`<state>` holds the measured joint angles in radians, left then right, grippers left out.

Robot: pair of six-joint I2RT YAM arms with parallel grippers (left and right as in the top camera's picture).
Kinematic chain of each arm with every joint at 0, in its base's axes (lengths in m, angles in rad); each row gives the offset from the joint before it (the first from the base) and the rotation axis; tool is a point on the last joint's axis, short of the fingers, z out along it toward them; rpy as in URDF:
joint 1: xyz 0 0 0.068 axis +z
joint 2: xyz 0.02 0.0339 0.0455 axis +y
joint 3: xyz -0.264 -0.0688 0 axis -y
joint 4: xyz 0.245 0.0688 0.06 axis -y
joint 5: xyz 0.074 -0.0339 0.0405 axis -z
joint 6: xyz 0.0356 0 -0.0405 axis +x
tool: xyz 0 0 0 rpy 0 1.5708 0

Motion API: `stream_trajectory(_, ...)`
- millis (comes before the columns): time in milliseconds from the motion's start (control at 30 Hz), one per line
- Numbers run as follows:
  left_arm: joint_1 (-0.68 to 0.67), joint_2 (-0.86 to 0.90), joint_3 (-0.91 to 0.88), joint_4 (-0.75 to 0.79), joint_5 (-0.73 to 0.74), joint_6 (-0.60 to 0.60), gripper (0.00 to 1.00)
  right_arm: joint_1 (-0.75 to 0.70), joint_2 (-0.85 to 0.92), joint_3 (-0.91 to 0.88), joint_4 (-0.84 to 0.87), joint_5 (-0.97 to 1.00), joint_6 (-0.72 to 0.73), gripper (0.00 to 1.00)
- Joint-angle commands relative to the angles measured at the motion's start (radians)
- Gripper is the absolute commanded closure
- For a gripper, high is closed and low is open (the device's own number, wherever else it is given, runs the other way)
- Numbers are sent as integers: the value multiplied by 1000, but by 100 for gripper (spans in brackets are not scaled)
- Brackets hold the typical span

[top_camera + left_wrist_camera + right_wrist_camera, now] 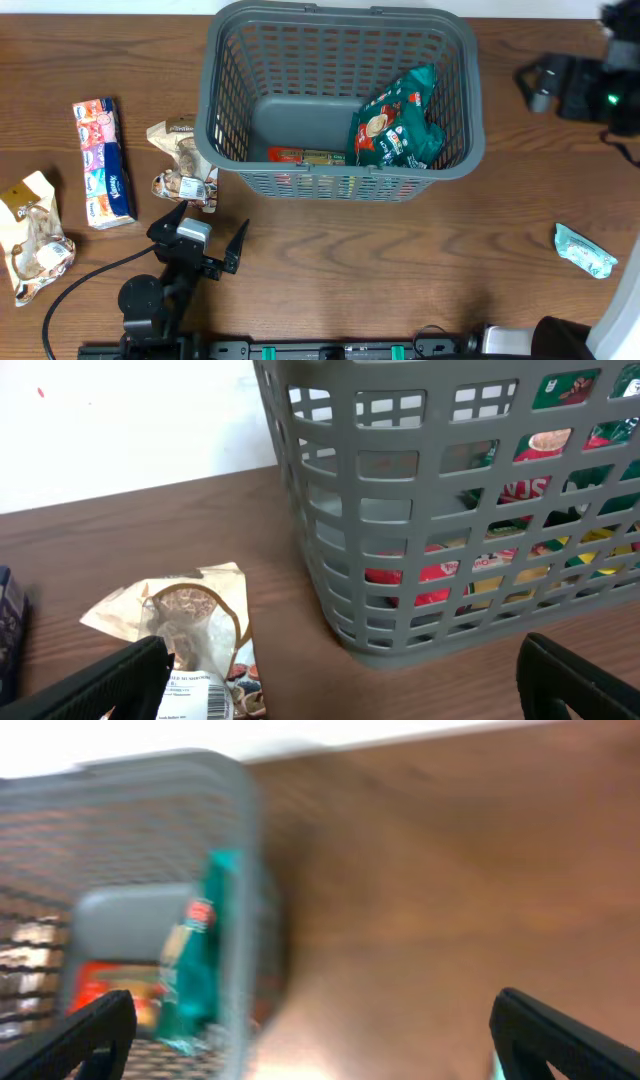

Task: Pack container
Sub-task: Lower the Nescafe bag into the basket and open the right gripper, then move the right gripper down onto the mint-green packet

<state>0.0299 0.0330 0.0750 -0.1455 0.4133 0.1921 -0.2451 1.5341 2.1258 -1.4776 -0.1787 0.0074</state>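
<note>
Overhead, a beige packet, a tissue pack and a brown snack packet lay on the left. The left gripper stood wide and empty near the brown snack packet. The container sat mid-table, holding a red packet and a green packet. The right gripper, blurred, gaped wide and empty to its right.

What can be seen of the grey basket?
The basket is dark grey plastic, rectangular with rounded corners, lattice sides and a solid base. It stands upright on the table, far side, holding a green packet at its right and a flat red-yellow packet by the near wall.
</note>
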Motion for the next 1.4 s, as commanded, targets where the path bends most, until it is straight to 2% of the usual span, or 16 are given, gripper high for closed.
stream_trajectory(0,-2,-1,-23,-7,13,17,1,-66,-5,9,-47,109,14,1)
stream_trajectory(333,-2,-1,-23,-7,13,17,1,-154,-109,8,-170,213,37,1)
stream_trajectory(600,-2,-1,-23,-7,13,17,1,-185,-211,-80,-220,329,147,1)
stream_trajectory(867,-2,-1,-23,-7,13,17,1,-263,-274,-450,-140,316,204,1)
stream_trajectory(1033,-2,-1,-23,-7,13,17,1,-309,-280,-774,26,235,260,1)
stream_trajectory(1200,-2,-1,-23,-7,13,17,1,-363,-280,-1054,211,170,396,1)
stream_trajectory(1367,-2,-1,-23,-7,13,17,1,-389,-280,-1206,343,193,550,1)
